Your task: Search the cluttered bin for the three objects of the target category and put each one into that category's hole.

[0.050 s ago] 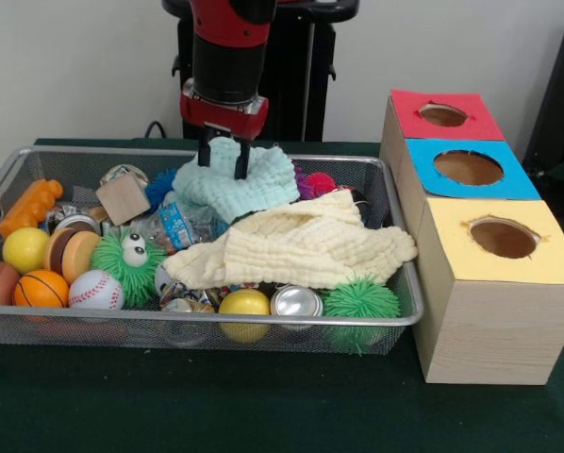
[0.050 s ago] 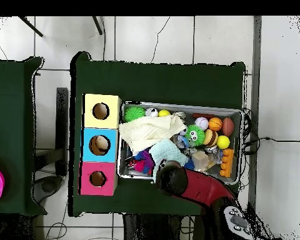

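Green felt covers the tabletop [image 1: 263, 415] under my wire-mesh bin [image 1: 291, 330] and the wooden box with three holes: red [image 1: 442, 114], blue [image 1: 468, 167], yellow [image 1: 503, 238]. The cream waffle-weave cloth [image 1: 301, 247] sprawls limp across the bin's middle, its long axis running towards the box. The mint cloth [image 1: 240, 184], soft and bunched, lies directly beneath my claw [image 1: 223, 159], whose fingers, fairly widely spread, press into its upper edge. I judge cloths are my target, so the move is simply pinch and lift. A baseball [image 1: 95, 290], fuzzy green balls [image 1: 360, 300] and a can [image 1: 296, 302] crowd round.
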You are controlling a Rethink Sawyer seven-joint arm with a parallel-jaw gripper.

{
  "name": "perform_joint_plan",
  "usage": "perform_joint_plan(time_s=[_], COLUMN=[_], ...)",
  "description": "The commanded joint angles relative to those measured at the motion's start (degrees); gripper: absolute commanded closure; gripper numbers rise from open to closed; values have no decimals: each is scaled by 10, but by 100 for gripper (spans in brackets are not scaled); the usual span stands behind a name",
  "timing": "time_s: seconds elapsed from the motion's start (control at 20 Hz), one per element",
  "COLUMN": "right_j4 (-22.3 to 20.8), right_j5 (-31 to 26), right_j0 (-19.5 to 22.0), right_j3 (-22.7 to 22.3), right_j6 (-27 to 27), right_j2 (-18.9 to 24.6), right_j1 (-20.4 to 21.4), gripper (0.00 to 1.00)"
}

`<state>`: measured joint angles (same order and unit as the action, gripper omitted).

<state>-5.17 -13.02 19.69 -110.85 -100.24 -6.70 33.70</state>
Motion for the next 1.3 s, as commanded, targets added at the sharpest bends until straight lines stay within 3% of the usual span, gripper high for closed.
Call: perform_joint_plan(time_s=[0.05, 0.15, 0.6, 0.75, 0.9, 1.05, 1.3], right_j4=[-9, -9, 1, 2, 4, 5, 2], right_j5=[30, 36, 12, -27, -117, -182, -168], right_j0=[-24, -11, -16, -9, -16, -20, 2], right_j3=[73, 68, 64, 47, 34, 36, 25], right_j6=[-77, -67, -69, -58, -37, -27, -31], right_j2=[-14, 4, -1, 0, -16, -27, -2], right_j1=[-44, -36, -23, 17, 90, 133, 133], gripper=[100, 100, 100, 100, 100, 100, 100])
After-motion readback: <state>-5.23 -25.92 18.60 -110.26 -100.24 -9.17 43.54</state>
